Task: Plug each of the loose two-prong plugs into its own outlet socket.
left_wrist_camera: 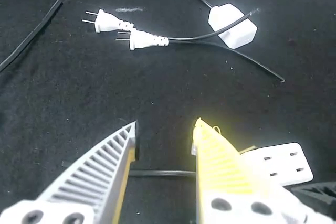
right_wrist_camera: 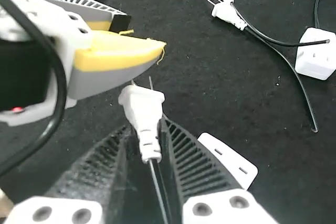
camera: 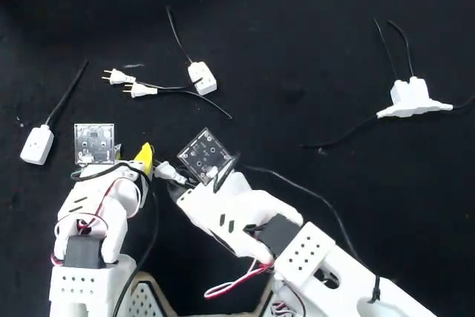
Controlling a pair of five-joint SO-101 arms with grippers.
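Two loose white two-prong plugs (camera: 116, 76) (camera: 141, 90) lie side by side at the back left, prongs pointing left; the left wrist view shows them (left_wrist_camera: 107, 21) (left_wrist_camera: 142, 39) ahead of the arm. A third white plug (right_wrist_camera: 142, 109) is pinched in my right gripper (right_wrist_camera: 144, 129), prongs pointing outward. A flat white outlet socket (right_wrist_camera: 228, 158) lies just beneath it. My left gripper (left_wrist_camera: 164, 129) stands open close beside it, its yellow finger (camera: 143, 157) nearly touching the held plug (camera: 165, 172). A black cable (left_wrist_camera: 157, 173) runs on the mat under the left gripper's fingers.
A white socket block (camera: 202, 77) sits to the right of the plugs, another (camera: 37, 144) at the far left. Two square camera boards sit on top of the arms. A white adapter cluster (camera: 412, 99) with cables is at the right.
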